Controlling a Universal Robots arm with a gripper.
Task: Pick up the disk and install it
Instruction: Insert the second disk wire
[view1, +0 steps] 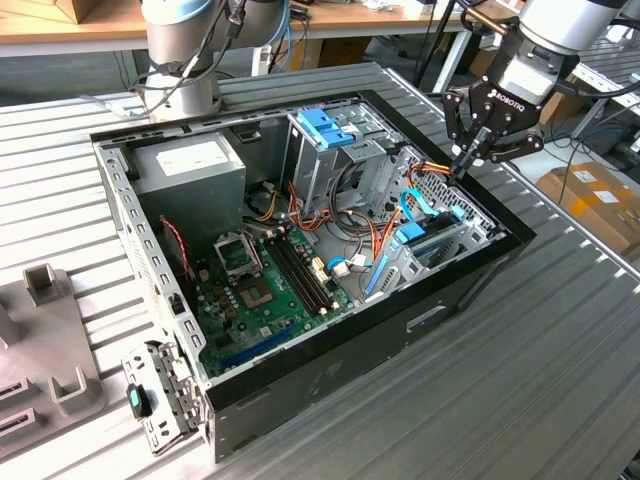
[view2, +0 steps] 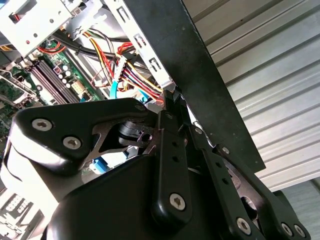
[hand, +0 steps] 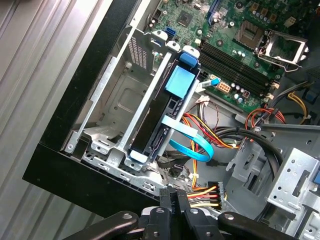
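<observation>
The disk (hand: 152, 127) stands on edge in a metal bay at the near corner of the open computer case (view1: 330, 375). I see its dark narrow side between long pale-blue rails, with a blue tab on top. The exterior view shows the same disk (view1: 420, 242) near the case's right wall. My gripper (view1: 462, 166) is closed on that wall's rim, a short way beyond the disk and apart from it. In both wrist views its fingertips (hand: 176, 196) (view2: 173, 97) are nearly together with the rim between them.
A light-blue ribbon cable (hand: 192, 142) and bundles of coloured wires (hand: 210, 191) lie beside the bay. The motherboard (view1: 265, 285), a power supply (view1: 190, 165) and a drive cage with blue latches (view1: 325, 125) sit in the case. A removed side bracket (view1: 160, 395) leans at the exterior view's left.
</observation>
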